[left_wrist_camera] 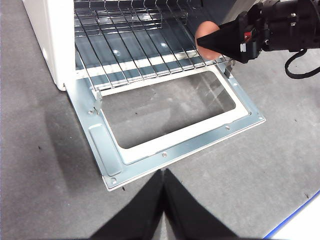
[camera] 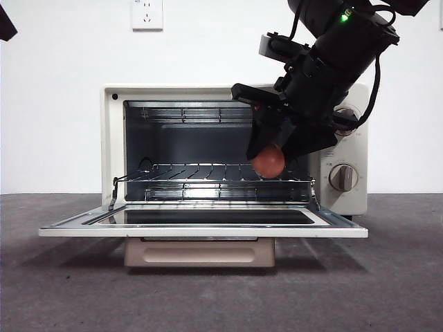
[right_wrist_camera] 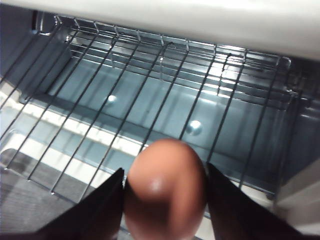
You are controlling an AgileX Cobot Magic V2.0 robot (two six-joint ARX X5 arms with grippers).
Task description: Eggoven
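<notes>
The cream toaster oven (camera: 111,138) stands with its glass door (camera: 208,220) folded down flat and its wire rack (camera: 208,173) showing inside. My right gripper (camera: 271,158) is shut on the reddish-brown egg (camera: 268,162) and holds it just above the rack's front right part, at the oven mouth. In the right wrist view the egg (right_wrist_camera: 165,190) sits between the two jaws over the rack (right_wrist_camera: 125,105). The left wrist view shows the egg (left_wrist_camera: 206,36) at the tip of the right gripper, and the open door (left_wrist_camera: 165,107). My left gripper (left_wrist_camera: 163,172) is shut and hangs above the table in front of the door.
Two knobs (camera: 344,177) sit on the oven's right panel, close behind the right arm. A wall socket (camera: 147,14) is on the white wall. Grey table surface (camera: 69,290) spreads in front; a blue-edged table border (left_wrist_camera: 295,215) shows near the left gripper.
</notes>
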